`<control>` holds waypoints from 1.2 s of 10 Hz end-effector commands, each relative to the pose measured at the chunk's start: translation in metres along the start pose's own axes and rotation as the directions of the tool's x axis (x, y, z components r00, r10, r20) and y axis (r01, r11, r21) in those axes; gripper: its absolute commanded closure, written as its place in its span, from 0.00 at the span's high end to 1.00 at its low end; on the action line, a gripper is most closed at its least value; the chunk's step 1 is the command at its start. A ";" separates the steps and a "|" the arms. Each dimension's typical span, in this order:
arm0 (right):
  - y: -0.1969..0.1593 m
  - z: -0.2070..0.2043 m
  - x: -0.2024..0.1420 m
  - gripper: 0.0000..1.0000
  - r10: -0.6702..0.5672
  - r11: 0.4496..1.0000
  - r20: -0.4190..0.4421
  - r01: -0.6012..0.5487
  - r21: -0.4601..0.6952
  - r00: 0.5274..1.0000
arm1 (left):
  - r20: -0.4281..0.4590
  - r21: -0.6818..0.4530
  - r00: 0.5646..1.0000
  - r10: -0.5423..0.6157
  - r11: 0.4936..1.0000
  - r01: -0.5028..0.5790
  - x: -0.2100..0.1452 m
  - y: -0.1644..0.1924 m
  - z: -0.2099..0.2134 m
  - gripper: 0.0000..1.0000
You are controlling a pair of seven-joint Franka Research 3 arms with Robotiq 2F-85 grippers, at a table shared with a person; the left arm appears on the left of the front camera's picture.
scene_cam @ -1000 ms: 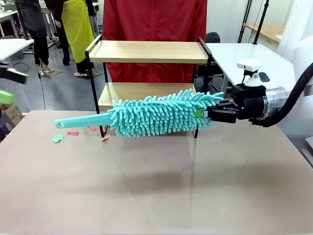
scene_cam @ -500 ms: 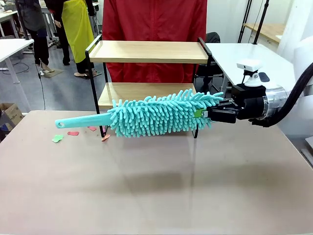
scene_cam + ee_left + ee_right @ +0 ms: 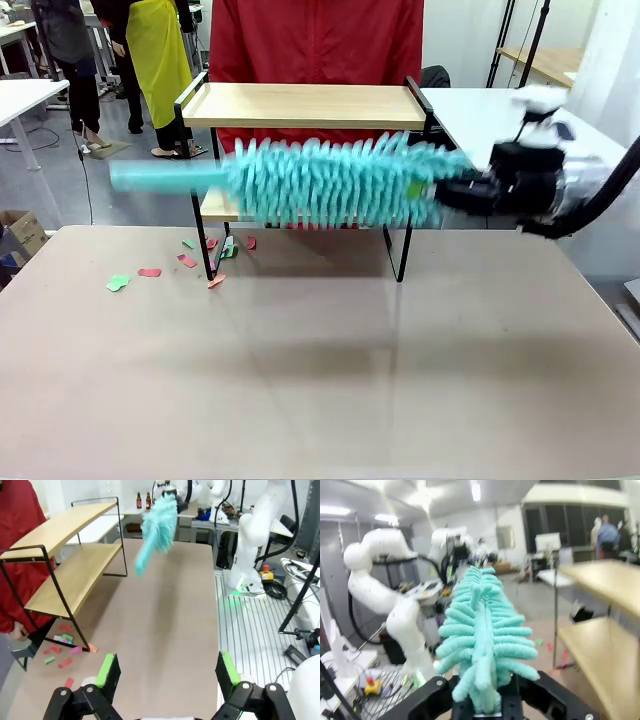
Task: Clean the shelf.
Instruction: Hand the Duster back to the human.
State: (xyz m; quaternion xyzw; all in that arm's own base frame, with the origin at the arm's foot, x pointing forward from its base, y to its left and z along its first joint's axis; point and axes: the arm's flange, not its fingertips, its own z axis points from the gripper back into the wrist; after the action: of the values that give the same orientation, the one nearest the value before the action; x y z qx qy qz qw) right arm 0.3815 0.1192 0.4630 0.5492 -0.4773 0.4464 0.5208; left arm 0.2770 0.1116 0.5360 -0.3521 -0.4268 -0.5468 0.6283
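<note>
The shelf (image 3: 300, 105) stands at the table's far edge, two light wooden boards on a black frame; it also shows in the left wrist view (image 3: 75, 575) and the right wrist view (image 3: 600, 650). My right gripper (image 3: 442, 192) is shut on the end of a teal fluffy duster (image 3: 330, 182), held level in front of the gap between the boards and blurred by motion. In its own view the duster (image 3: 482, 630) runs away from the right gripper (image 3: 487, 695). My left gripper (image 3: 167, 672) hangs open over the table with nothing between its fingers, far from the duster (image 3: 157, 522).
Small red, pink and green paper scraps (image 3: 150, 272) lie on the table by the shelf's left leg, also seen in the left wrist view (image 3: 64, 650). A person in red (image 3: 315, 40) stands right behind the shelf. A white side table (image 3: 490, 110) is at the right.
My right gripper has lifted the duster from about the lower board's height to the height between the two boards, and it now blurs. More scraps show by the shelf's left leg.
</note>
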 end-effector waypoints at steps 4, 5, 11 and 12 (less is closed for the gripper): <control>0.035 0.074 0.098 0.16 0.287 0.862 0.302 -0.108 -0.496 0.909 | 0.028 0.003 0.999 -0.029 1.000 0.029 0.000 0.001 -0.001 1.00; 0.041 0.092 0.102 0.16 0.319 0.809 0.303 -0.091 -0.580 0.898 | 0.028 0.003 0.999 -0.029 1.000 0.029 0.000 0.001 -0.001 1.00; 0.055 0.222 0.086 0.16 0.334 0.262 0.089 -0.002 -0.965 0.938 | 0.028 0.003 0.999 -0.029 1.000 0.029 0.000 0.001 -0.001 1.00; 0.055 0.230 0.079 0.16 0.315 0.213 0.054 -0.015 -0.977 0.947 | 0.028 0.003 0.999 -0.029 1.000 0.029 0.000 0.001 -0.001 1.00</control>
State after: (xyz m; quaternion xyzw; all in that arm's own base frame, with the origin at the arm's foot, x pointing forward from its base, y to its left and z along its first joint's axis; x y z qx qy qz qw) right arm 0.3392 -0.1320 0.5496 0.1431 -0.7583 0.0444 0.6345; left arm 0.2762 0.1118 0.5351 -0.3500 -0.4287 -0.5483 0.6270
